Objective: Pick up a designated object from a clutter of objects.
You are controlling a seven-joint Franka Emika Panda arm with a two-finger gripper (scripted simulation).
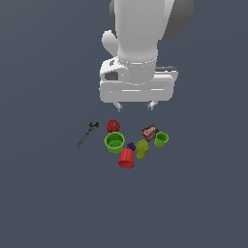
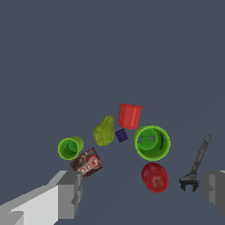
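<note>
Arm: white Franka Panda arm (image 1: 138,43), hanging above the grey floor (image 1: 48,203) with the wrist pointing down.
Gripper: two-finger gripper (image 1: 135,105) held above the cluster, touching nothing; the jaws stand wide apart and empty. In the wrist view one grey finger (image 2: 70,193) shows at each lower corner, with the floor between them.
Designated object: plain red tapered cup (image 1: 126,158), lying tilted on the floor at the edge of the cluster farthest from the arm, well clear of the fingers. Its rim and flared wall also appear in the wrist view (image 2: 129,115).
Larger green cup: bright green round cup (image 1: 115,142), upright with its mouth open upward, just beside the red cup.
Purple block: small purple cube (image 1: 131,146), between the larger green cup and the pear shape, near the red cup.
Pear shape: yellow-green pear-shaped piece (image 1: 141,149), just beside the red cup on the exterior view's right.
Smaller green cup: small bright green cup (image 1: 161,139), at the exterior view's right edge of the cluster.
Packet: brown packet with red lettering (image 1: 149,131), lying flat near the smaller green cup.
Red round piece: small red knob-like ball (image 1: 113,126), near the larger green cup, on the arm's side.
Wrench: dark slim wrench (image 1: 87,134), lying apart at the exterior view's left.
</note>
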